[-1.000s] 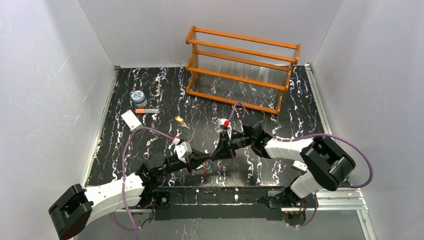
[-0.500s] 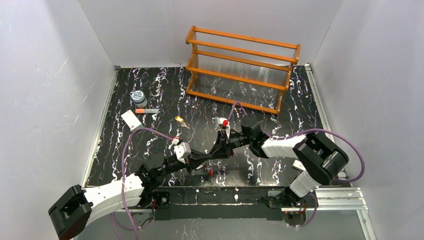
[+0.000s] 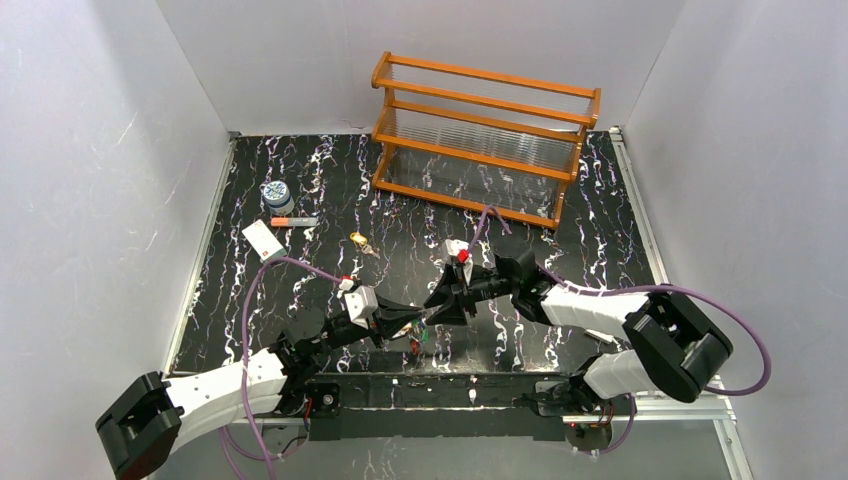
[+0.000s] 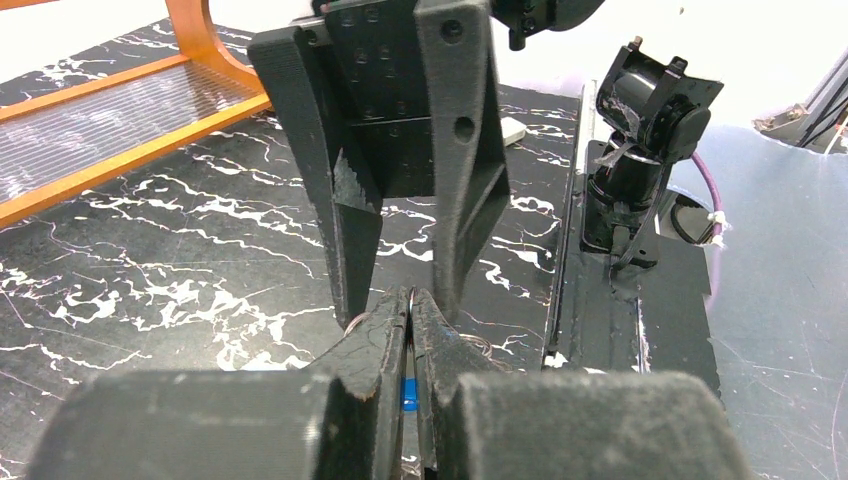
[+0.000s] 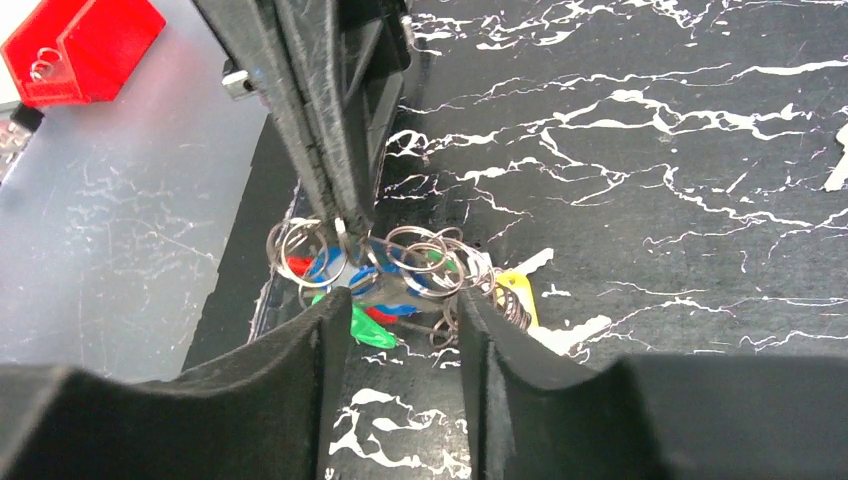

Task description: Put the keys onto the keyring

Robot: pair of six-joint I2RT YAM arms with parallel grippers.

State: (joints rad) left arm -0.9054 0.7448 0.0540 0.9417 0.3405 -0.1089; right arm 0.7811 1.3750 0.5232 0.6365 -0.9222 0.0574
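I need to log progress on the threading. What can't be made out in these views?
Top external: the keys are too small to count or tell apart.
Left wrist: the left end effector, shut, hides nearly all the keys below it.
Right wrist: the wire loops overlap, so which keys are on the keyring is unclear. The open fingers of the right end effector cover the tangle's lower edge.

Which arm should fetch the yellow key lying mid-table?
Right, probably. The right gripper is open and empty, free for the yellow key; the left gripper is shut on the keyring with keys bunched below, and releasing would drop them.
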